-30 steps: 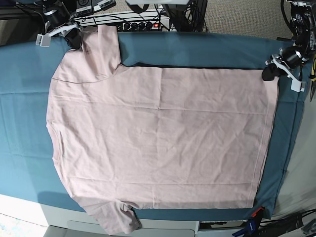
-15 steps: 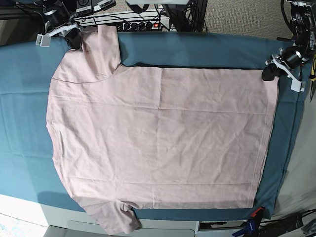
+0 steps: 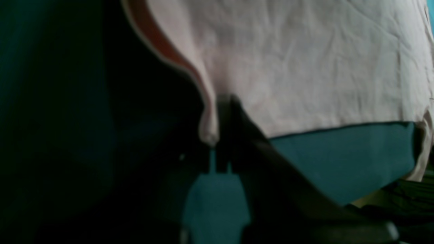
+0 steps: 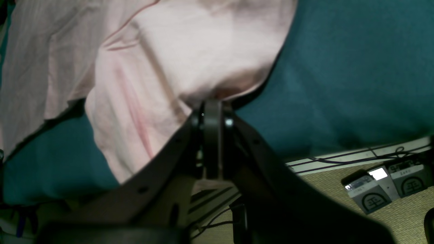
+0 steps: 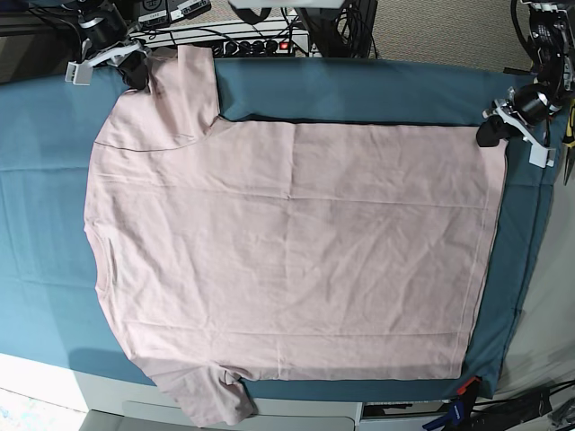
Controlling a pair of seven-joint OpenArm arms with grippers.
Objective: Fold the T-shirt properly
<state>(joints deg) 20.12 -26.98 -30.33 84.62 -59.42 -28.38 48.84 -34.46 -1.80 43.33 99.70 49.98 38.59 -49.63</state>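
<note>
The pale pink T-shirt (image 5: 287, 242) is spread out with its back edge held up off the teal cloth, plain side up, neck to the left and hem to the right. My right gripper (image 5: 137, 72) is shut on the far sleeve's edge at the back left; in the right wrist view the sleeve (image 4: 190, 57) bunches into its jaws (image 4: 212, 101). My left gripper (image 5: 492, 133) is shut on the far hem corner at the back right. In the left wrist view that corner (image 3: 208, 132) is pinched between dark fingers, and the shirt (image 3: 305, 67) spreads beyond.
The teal cloth (image 5: 377, 90) covers the table, with a bare strip behind the shirt. Cables and electronics (image 5: 260, 40) crowd the back edge. The table's front edge (image 5: 90, 386) and right edge (image 5: 539, 296) lie close to the shirt. Small boxes (image 4: 383, 186) sit on the floor.
</note>
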